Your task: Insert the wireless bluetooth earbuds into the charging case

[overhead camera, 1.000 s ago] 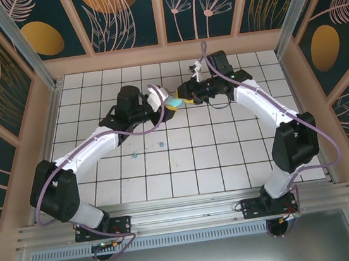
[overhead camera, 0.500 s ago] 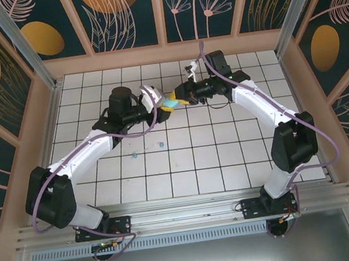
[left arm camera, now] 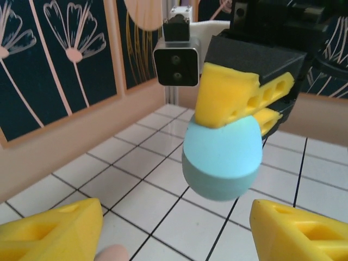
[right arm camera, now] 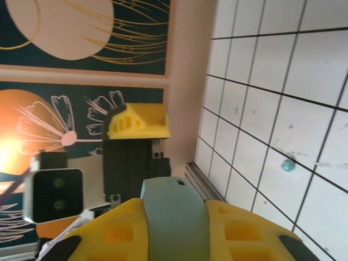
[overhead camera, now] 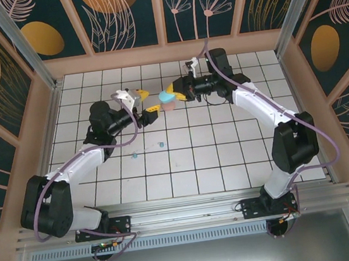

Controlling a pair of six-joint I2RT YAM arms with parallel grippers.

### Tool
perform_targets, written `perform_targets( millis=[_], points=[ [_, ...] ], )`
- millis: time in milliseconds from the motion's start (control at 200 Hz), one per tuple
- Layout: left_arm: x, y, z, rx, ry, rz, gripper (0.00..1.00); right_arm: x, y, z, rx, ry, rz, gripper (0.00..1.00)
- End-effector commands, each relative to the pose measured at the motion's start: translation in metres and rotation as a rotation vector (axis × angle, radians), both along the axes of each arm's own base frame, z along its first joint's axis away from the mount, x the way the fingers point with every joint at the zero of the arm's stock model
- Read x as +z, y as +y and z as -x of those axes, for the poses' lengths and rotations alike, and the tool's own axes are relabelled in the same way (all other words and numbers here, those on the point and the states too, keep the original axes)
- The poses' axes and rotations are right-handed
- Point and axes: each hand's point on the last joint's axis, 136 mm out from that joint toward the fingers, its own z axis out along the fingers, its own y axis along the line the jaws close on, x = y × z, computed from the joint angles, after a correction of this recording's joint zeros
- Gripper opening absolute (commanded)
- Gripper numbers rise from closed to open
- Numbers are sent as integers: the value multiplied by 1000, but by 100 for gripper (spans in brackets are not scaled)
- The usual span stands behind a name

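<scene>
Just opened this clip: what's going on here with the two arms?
The right pincer is shut on a teal charging case and holds it in the air over the far part of the tiled table. The left pincer faces it, open and clear of the case. A teal earbud and a second teal earbud lie loose on the tiles nearer the arm bases, not yet picked up.

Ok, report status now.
Left claw open, empty. Right claw shut on teal case, held above tiles. Two teal earbuds loose on tiles, outside case.
</scene>
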Motion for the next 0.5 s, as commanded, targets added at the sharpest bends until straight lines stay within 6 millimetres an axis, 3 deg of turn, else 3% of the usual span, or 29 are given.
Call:
perform_targets(
  millis=[0, 495],
  points=[
    [44, -4, 22, -95, -165, 118, 70, 41, 0, 10, 15, -49, -98, 9],
    [52, -16, 13, -182, -156, 166, 70, 51, 14, 16, 48, -47, -119, 9]
  ],
)
